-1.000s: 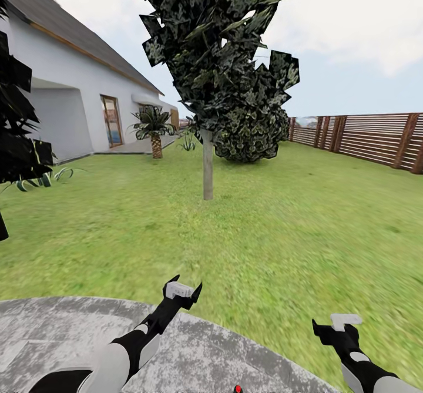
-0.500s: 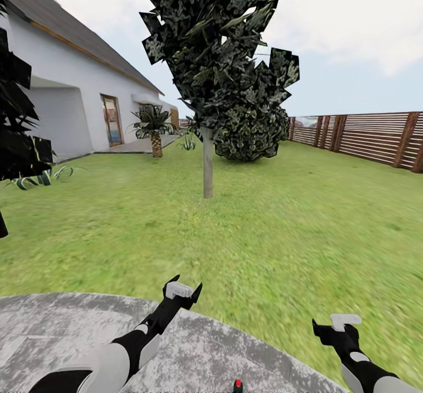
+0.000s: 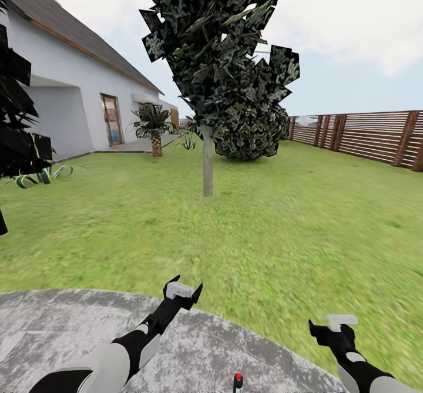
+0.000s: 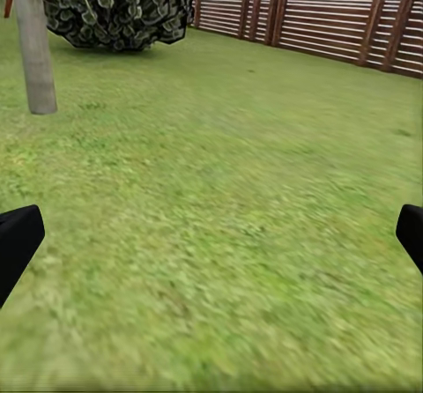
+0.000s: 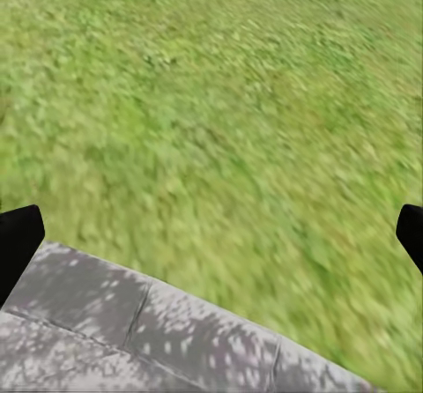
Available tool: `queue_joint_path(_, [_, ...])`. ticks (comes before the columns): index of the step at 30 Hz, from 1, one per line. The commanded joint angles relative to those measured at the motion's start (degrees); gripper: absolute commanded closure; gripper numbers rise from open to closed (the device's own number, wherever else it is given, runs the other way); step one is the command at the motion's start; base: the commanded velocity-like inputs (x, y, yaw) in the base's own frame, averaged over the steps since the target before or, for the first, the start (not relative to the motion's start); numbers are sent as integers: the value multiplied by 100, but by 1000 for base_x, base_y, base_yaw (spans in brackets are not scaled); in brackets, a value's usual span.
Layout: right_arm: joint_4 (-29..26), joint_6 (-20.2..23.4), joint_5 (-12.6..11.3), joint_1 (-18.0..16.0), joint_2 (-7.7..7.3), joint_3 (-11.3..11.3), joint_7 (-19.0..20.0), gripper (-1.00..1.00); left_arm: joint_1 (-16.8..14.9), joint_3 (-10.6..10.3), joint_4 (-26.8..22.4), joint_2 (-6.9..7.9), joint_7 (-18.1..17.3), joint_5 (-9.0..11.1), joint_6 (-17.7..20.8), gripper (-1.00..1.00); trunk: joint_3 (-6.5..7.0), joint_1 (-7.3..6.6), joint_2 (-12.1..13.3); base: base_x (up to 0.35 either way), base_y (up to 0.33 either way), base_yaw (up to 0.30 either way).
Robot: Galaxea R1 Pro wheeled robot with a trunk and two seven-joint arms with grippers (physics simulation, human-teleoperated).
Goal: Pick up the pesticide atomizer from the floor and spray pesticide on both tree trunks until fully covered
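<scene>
A white house (image 3: 64,96) with a dark sloping roof (image 3: 76,34) stands at the left, and it has a glass door (image 3: 111,121) in a brown frame. In front of the door grows a short palm (image 3: 153,127) with a scaly stump. A round dark-green shrub (image 3: 249,131) sits further back on the grass, near the wooden slat fence (image 3: 364,136), which runs along the right side. A spiky low plant (image 3: 41,177) is at the left edge, under black foliage (image 3: 17,123). A grey stone paving (image 3: 205,352) with a curved border lies in the foreground. The sky (image 3: 352,23) is pale and cloudy
</scene>
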Motion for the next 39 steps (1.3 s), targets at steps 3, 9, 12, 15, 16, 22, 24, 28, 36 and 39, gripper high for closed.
queue_joint_path(3, [6,3,1,0,73,1,-1,-100,0,2,0,0,-2,1,4,-100,-54,67,-122,0,0,0])
queue_joint_path(9, [24,8,59,0,333,7,-1,-100,4,2,7,-6,-43,-4,9,-100,-162,198,-363,0,0,0])
queue_joint_path(12, [26,8,68,0,395,7,-1,-100,5,2,8,-7,-154,-6,12,-100,-216,264,-483,0,0,0])
queue_joint_path(15, [27,9,74,0,436,8,-3,-100,6,2,9,-13,-417,-7,14,-100,-270,330,-603,0,0,0])
queue_joint_path(16, [27,9,75,0,439,8,-4,-100,6,2,9,-12,-453,-7,14,-100,-288,352,-643,0,0,0])
queue_joint_path(22, [28,9,77,0,449,5,-4,-100,7,2,9,-15,-578,-8,15,-100,-395,484,-884,0,0,0])
queue_joint_path(24, [28,9,77,0,447,2,-7,-100,7,2,9,-15,-591,-8,15,-100,-431,528,-964,0,0,0])
queue_joint_path(28, [28,9,77,0,434,5,-8,-100,7,2,9,-12,-601,-8,15,-100,-503,616,-1125,0,0,0])
queue_joint_path(36, [28,9,70,0,393,8,-12,-100,7,2,9,-11,-613,-15,12,-100,-647,791,-1446,0,0,0])
queue_joint_path(39, [28,9,73,0,389,8,-15,-100,11,0,9,-11,-615,-17,7,-100,-701,857,-1566,0,0,0])
